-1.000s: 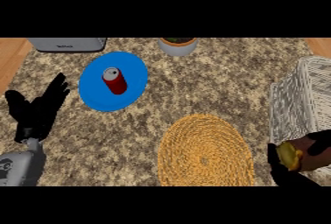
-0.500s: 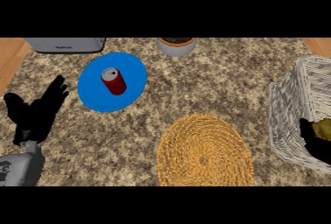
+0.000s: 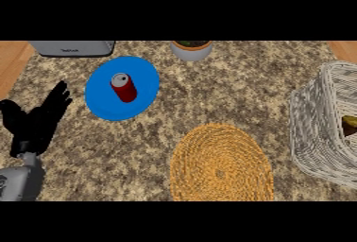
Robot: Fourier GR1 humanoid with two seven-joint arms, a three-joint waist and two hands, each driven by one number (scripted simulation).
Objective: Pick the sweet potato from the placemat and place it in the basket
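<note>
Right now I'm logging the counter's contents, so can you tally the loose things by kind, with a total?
Plates: 1, blue plate
Cans: 1, red can standing on the plate
Placemats: 1, woven placemat
Baskets: 1, wicker basket
Sweet potatoes: 1, sweet potato inside the basket
Pots: 1, grey pot at the far edge
Toasters: 1, toaster
Total: 7

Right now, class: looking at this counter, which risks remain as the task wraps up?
The yellowish sweet potato shows only at the view's edge inside the white wicker basket, so its resting position can't be confirmed. The right hand is out of view. The open black left hand rests near the blue round plate bearing a red can.
</note>
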